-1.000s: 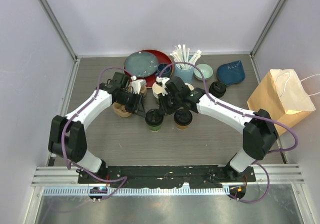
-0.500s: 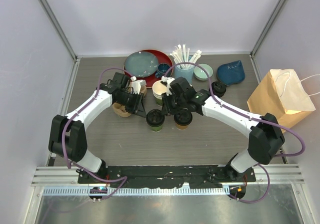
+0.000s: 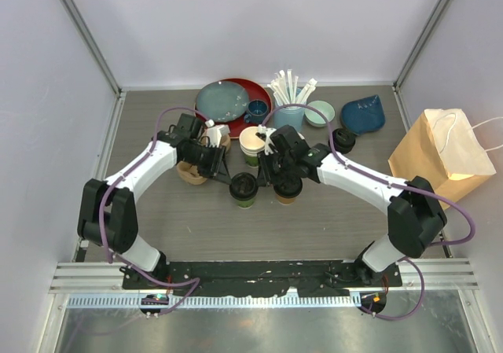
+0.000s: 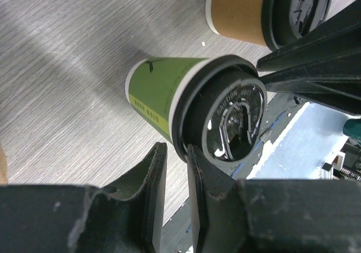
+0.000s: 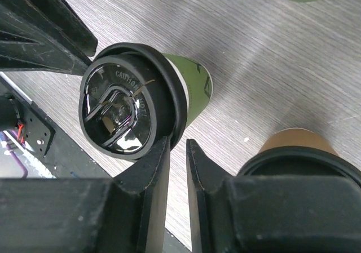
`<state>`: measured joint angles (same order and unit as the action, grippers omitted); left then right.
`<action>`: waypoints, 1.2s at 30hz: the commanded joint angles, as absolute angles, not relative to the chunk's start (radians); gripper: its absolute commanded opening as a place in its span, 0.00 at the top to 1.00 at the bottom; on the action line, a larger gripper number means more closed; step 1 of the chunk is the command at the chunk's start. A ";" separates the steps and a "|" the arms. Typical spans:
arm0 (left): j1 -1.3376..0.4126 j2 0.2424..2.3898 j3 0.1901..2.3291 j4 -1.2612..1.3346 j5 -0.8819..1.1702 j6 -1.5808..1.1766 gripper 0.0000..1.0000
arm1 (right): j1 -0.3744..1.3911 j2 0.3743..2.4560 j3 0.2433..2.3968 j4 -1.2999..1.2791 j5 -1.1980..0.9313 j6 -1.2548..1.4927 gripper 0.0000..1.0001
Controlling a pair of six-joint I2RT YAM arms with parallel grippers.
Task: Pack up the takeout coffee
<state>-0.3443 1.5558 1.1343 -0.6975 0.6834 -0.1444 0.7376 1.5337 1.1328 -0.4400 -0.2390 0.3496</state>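
The left arm (image 3: pixel 145 164) and the right arm (image 3: pixel 354 178) are built alike, from white, rounded link shells joined by bulky black joint housings. A thin left purple cable (image 3: pixel 161 121) is looped along one arm and a right purple cable (image 3: pixel 470 219) along the other. Both bases are bolted to a black plate (image 3: pixel 259 273). The left gripper (image 4: pixel 176 151) and the right gripper (image 5: pixel 177 146) are formed of matte black plastic with rough edges. A small round hole (image 4: pixel 120 191) is seen in one left finger.
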 commanded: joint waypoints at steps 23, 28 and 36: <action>-0.356 1.747 1.040 -0.663 0.670 -0.175 1.00 | 0.723 1.598 0.930 -0.290 -0.313 0.460 0.99; -0.360 1.795 1.023 -0.660 0.647 -0.186 1.00 | 0.723 1.606 0.884 -0.273 -0.314 0.480 0.99; -0.360 1.822 0.999 -0.626 0.586 -0.201 1.00 | 0.723 1.598 0.861 -0.282 -0.290 0.465 0.99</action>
<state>-0.2958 1.6833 1.1053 -0.6739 0.8478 -0.2523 0.6849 1.5089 0.9386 -0.1612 -0.3389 0.4927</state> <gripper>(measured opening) 0.079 0.092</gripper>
